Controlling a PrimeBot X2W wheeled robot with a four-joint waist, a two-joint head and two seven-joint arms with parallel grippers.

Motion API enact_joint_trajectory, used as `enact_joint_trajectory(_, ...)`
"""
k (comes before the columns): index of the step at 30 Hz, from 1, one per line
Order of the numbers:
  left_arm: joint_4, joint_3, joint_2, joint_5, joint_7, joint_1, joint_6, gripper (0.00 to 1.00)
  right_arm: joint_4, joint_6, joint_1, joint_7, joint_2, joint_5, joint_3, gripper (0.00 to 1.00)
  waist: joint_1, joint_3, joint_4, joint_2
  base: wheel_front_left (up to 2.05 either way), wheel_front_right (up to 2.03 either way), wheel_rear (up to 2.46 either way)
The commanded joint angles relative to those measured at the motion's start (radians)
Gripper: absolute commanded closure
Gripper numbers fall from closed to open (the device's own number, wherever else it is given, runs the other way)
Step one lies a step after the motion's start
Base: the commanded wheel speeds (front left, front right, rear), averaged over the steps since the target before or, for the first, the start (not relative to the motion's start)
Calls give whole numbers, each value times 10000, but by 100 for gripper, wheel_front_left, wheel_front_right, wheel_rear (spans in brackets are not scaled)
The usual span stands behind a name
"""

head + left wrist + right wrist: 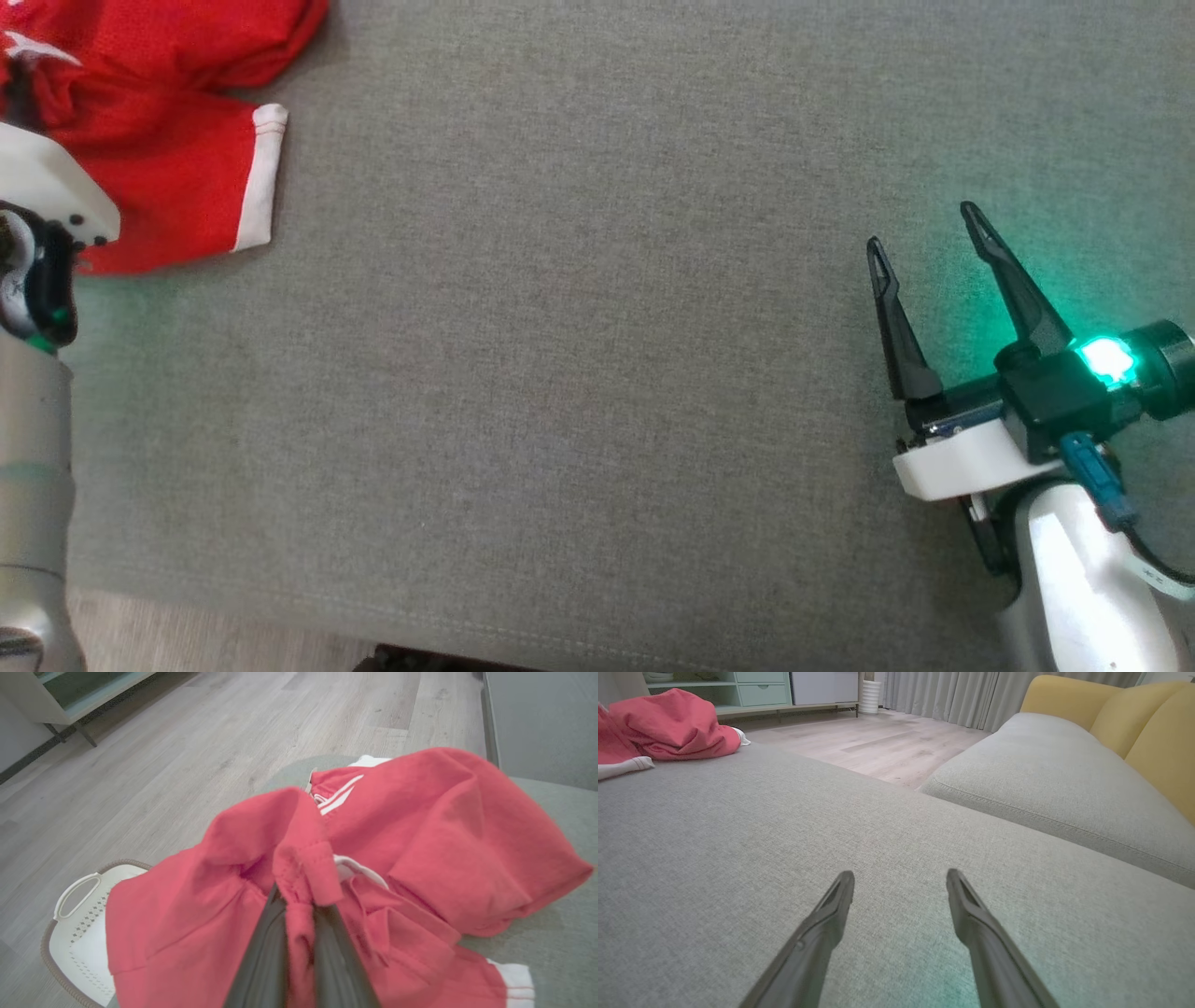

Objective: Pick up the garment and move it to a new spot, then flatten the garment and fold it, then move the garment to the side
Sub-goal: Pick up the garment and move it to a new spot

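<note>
A crumpled red garment (pixel 168 112) with white sleeve trim lies at the far left corner of the grey cushion (pixel 597 373). In the left wrist view my left gripper (pixel 301 896) is shut on a bunched fold of the red garment (pixel 420 835), the cloth rising between its dark fingers (pixel 266 952). The left wrist's white housing (pixel 47 182) covers part of the cloth in the head view. My right gripper (pixel 924 229) hovers open over bare cushion at the right, far from the garment (pixel 668 725), nothing between its fingers (pixel 831 905).
A white perforated basket (pixel 79 933) stands on the wooden floor (pixel 187 756) beyond the cushion's left edge. A second grey cushion (pixel 1055 779) with a yellow backrest (pixel 1134 718) lies past the right gripper. A shelf unit (pixel 752 690) stands far off.
</note>
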Motion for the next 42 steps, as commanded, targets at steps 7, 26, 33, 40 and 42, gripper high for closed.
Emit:
enact_joint_trajectory(7,-573,84,995,302,-628,-577,-127,100,147,-7,-13,-246,173,163,190,0,0,-924,-122,0,0,0,0)
enact_joint_trajectory(26,-4641,-2164,-503,551,837,-596,-483,100,2246,-7,169,-1353,291,2132,565,0,0,-3582,-2164,0,0,0,0)
enact_joint_trajectory(33,-5089,-2865,-2352,-42,308,100,-231,100,2610,-7,-38,-1456,291,2489,626,0,0,-3499,-3173,0,0,0,0)
enact_joint_trajectory(40,-4792,-3712,-3120,-844,-1073,1818,558,100,2514,-7,-121,-1474,292,2644,561,0,0,-2926,-3735,0,0,0,0)
enact_joint_trajectory(42,-4335,-3931,-3138,-896,-1346,2155,737,100,2431,-7,-177,-1475,292,2653,568,0,0,-2701,-3810,0,0,0,0)
